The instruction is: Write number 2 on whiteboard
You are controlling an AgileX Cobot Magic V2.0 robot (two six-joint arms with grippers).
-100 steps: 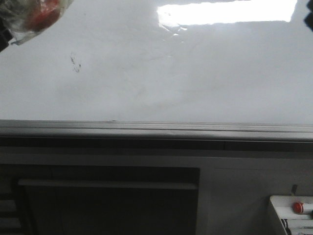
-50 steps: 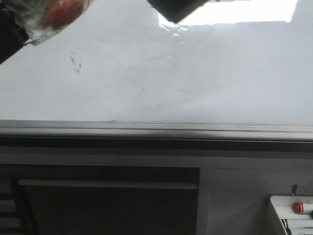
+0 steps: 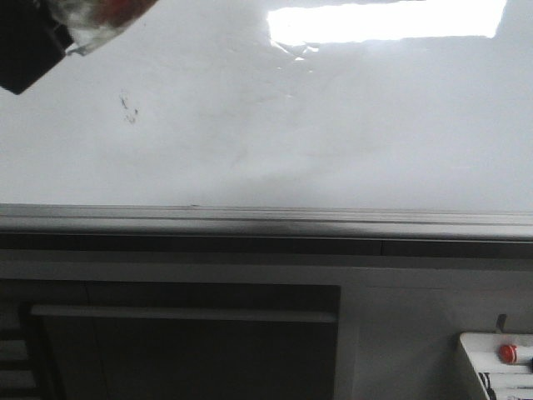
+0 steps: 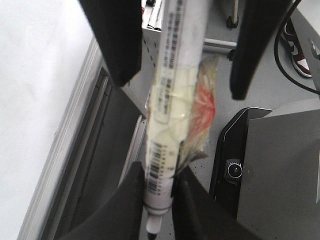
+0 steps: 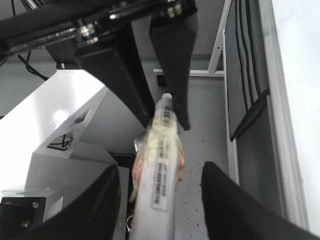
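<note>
At the whiteboard (image 3: 333, 125) top-left corner, left end effector (image 4: 159, 197) clamped on marker (image 4: 172, 100), right end effector (image 5: 160, 200) fingers apart around it

left gripper (image 4: 157, 197): fingers closed, clamping a marker | right gripper (image 5: 160, 200): fingers spread apart, gripping nothing | left arm (image 3: 29, 42): raised at upper left of front view

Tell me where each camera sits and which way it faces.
Front view: faces forward at the whiteboard and its ledge; a dark arm part top left.
Left wrist view: on the left arm, looking along the left gripper clamping the marker.
Right wrist view: on the right arm, over the open right gripper.
Both wrist views share the marker and each other's gripper.
</note>
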